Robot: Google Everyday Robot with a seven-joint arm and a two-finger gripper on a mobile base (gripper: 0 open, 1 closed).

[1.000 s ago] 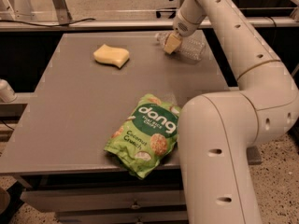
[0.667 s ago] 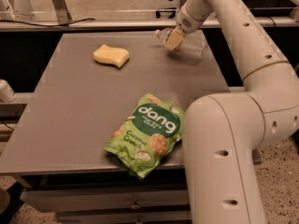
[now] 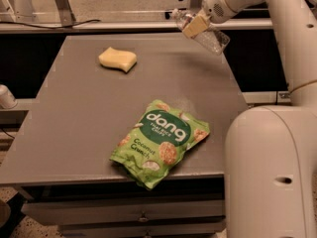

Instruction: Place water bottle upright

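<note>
The water bottle (image 3: 215, 40), clear ribbed plastic, hangs tilted in the air above the far right corner of the grey table (image 3: 84, 113), one end pointing up-left, the other down-right. My gripper (image 3: 195, 26) is shut on the water bottle near its upper end, with a tan finger pad (image 3: 193, 28) across it. The bottle's cap and label are not clearly visible.
A yellow sponge (image 3: 118, 59) lies at the far left-centre of the table. A green Dang chips bag (image 3: 161, 140) lies near the front edge. My arm's large white base link (image 3: 272, 172) stands at the front right. A white object (image 3: 6, 97) sits off the left edge.
The gripper has risen and shifted slightly right with the water bottle, lifting it off the table's far right area. The sponge and chips bag have not moved.
</note>
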